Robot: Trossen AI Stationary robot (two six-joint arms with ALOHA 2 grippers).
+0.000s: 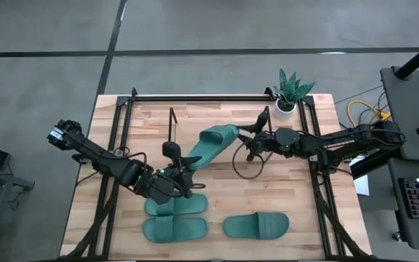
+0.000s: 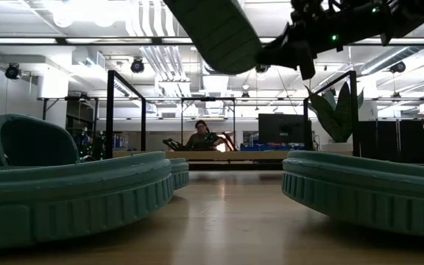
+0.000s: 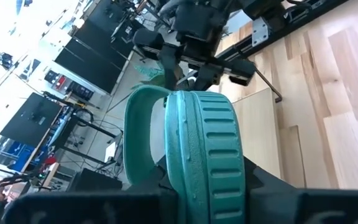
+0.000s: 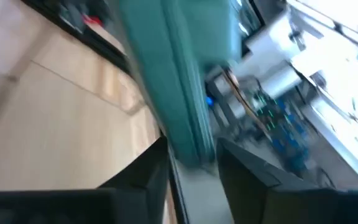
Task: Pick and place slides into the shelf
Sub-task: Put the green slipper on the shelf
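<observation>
Teal-green rubber slide sandal (image 1: 213, 144) with one wide strap, raised above the middle of the light wood bench (image 1: 122, 124) and tilted, strap end lower and turned toward the right edge. Higher end of its ribbed sole clamped in the left gripper (image 1: 174, 175), narrow and holding firm, arm reaching in from the left edge. Right gripper (image 1: 255, 143) at the strap end, with the sole's edge lying in its gap in the right wrist view; cannot tell whether gripping or loose.

Low wooden shelf with thin black metal rods (image 1: 172, 125) just under the lifted slide sandal, mid-bench, one upright end frame beside the left gripper.

Three more teal-green slide sandals (image 1: 175, 205) flat on the bench, toward the edge opposite the plant: two side by side near the left gripper, the third (image 1: 257, 225) apart toward the right.

Small green potted plant in a white pot (image 1: 288, 98) at a right-hand corner. Seated person (image 2: 201, 137) far off in the room beyond the bench.
</observation>
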